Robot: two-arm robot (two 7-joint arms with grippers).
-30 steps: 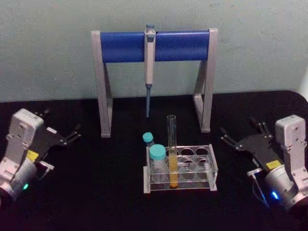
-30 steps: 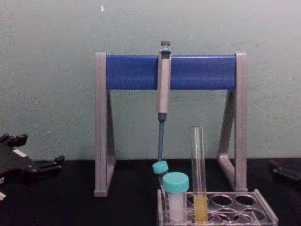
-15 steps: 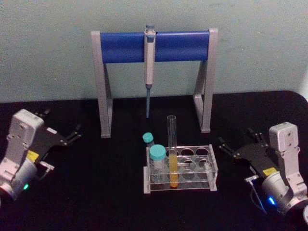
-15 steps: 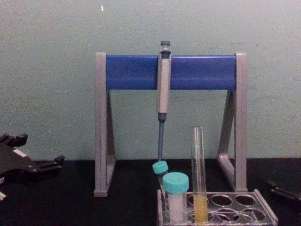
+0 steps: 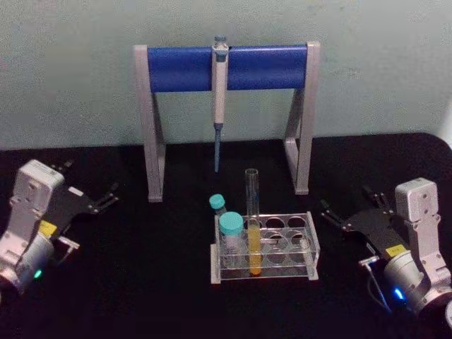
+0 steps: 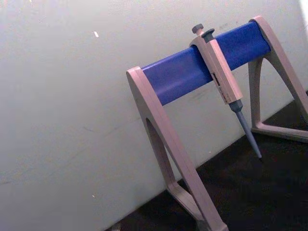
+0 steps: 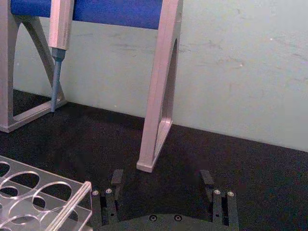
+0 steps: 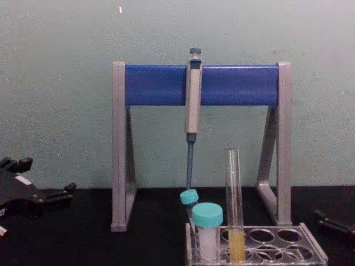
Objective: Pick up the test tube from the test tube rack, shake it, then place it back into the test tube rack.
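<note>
Test tube [image 5: 252, 220] upright in the test tube rack [image 5: 311, 244] at mid-desk in the head view, front row, just beside a teal-capped tube [image 5: 230, 233]; slim, clear, uncapped, yellow-orange liquid filling the lower part, upper length rising well above the rack's top plate. Pipette stand [image 5: 152, 127] behind, pipette [image 5: 219, 85] hanging from its blue bar. Left pincer [image 5: 104, 200] parked far left on the black desk [image 5: 141, 282], fingers apart; right pincer [image 5: 341, 217] low at the right, near the rack's right end, fingers spread, nothing held. Left wrist view: stand and pipette against the pale wall, no tube. Right wrist view: right pincer's fingers [image 7: 117, 179] wide apart at the lower edge, a corner of the clear rack just beside them, stand leg beyond. Chest view: tube standing straight in the rack, liquid glowing at its base, a dark tip of the right pincer at the right edge, left pincer low at the left. Judged stage: reach not yet made, tube untouched. Next move likely calling for a swing toward the bare glass above the rack, closing gently, then lifting straight up.
</note>
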